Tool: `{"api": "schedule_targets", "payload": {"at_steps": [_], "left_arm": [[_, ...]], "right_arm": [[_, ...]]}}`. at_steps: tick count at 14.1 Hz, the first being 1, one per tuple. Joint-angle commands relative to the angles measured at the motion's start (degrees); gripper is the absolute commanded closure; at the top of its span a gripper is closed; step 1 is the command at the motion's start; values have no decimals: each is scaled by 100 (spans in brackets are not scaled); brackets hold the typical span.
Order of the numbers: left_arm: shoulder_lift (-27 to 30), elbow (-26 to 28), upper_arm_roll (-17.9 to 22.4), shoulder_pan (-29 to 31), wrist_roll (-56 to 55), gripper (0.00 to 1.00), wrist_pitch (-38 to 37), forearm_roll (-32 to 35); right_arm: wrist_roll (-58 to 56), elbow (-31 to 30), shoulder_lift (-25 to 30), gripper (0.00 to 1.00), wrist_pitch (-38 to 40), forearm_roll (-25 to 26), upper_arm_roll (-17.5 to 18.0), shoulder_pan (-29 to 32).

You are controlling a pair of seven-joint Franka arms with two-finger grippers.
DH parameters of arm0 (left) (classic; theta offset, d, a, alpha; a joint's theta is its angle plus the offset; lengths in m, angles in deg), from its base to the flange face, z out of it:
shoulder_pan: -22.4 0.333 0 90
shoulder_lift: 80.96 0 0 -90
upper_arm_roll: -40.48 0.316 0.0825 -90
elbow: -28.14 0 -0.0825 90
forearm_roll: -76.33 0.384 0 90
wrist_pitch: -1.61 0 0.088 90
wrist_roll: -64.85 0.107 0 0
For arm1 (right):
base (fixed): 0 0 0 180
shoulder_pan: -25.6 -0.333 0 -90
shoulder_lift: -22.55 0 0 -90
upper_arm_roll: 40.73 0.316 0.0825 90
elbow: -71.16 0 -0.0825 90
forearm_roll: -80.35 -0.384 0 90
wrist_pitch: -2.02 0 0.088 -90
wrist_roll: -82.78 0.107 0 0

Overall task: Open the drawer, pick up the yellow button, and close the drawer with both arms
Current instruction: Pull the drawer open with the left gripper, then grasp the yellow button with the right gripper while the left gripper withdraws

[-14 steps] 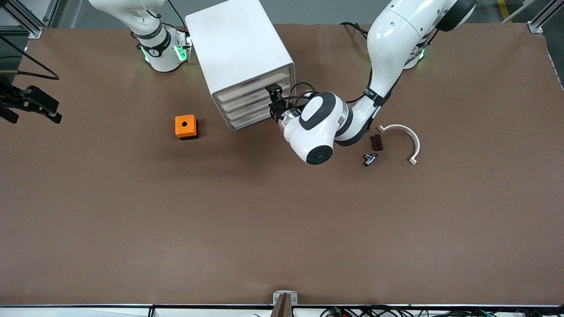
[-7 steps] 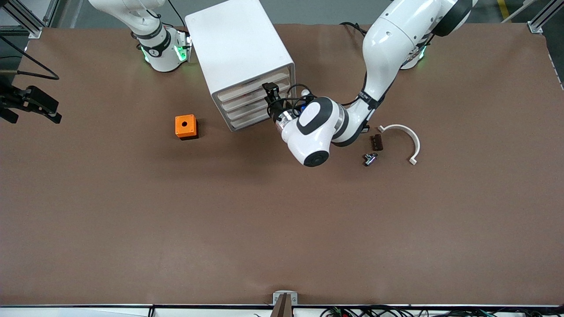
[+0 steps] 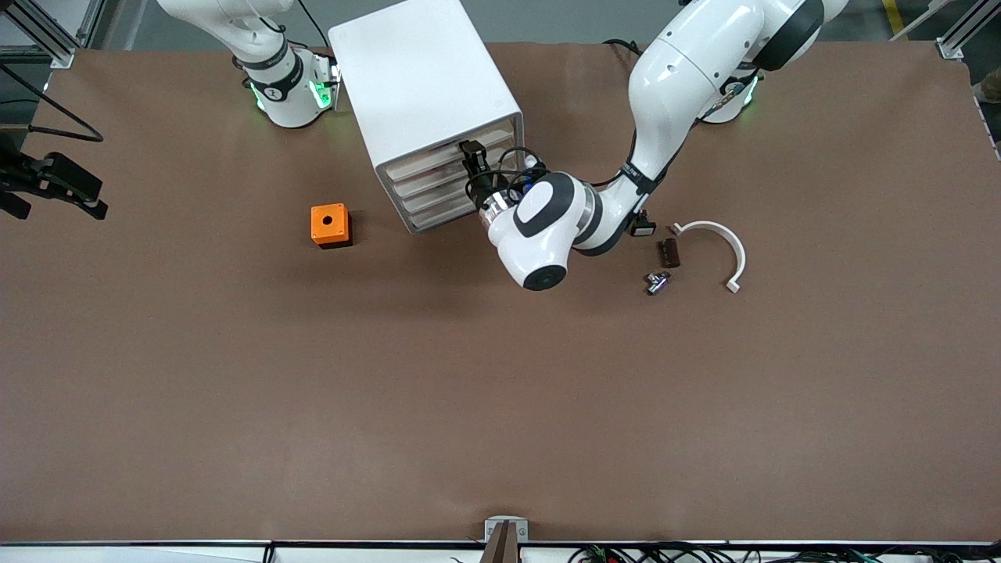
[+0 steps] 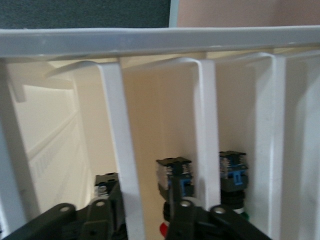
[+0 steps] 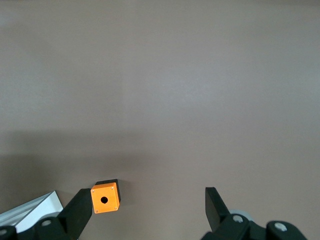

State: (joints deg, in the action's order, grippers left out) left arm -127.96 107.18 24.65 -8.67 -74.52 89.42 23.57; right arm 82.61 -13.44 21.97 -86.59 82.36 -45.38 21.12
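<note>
1. Cabinet: its top drawer looks barely open, if at all, so basically everything's left.
2. Left hand sits at that drawer's front, fingers spread around a handle bar.
3. Right hand waits, open, above the table.
4. Button: some in view just past the left fingers.

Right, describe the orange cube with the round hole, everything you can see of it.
The small orange plastic-looking cube has a flat top face with one dark round hole at its centre and tiny marks at the corners. A dark base shows under it. It stands upright and alone on the brown table, beside the tall white box cabinet, toward the right arm's end. Nothing touches it; the right gripper hangs open off to one side.
</note>
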Motion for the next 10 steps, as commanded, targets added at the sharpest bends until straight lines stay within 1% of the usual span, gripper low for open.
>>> {"api": "schedule_targets", "payload": {"at_steps": [1,5,7,8,10], "left_arm": [[-56,-64,36,56,-65,100,25,-15],[-73,-82,89,294,-12,100,25,81],[-38,-117,395,320,-12,100,34,37],[-38,-204,492,373,-12,100,34,37],[-56,-354,641,443,23,100,52,55]], "right_arm": [[87,119,-22,0,36,54,17,27],[123,119,-100,0,-69,1,26,-96],[166,119,-188,0,-192,1,26,-288],[367,119,-224,0,-210,18,26,-455],[1129,110,-338,0,-271,106,26,-841]]}}
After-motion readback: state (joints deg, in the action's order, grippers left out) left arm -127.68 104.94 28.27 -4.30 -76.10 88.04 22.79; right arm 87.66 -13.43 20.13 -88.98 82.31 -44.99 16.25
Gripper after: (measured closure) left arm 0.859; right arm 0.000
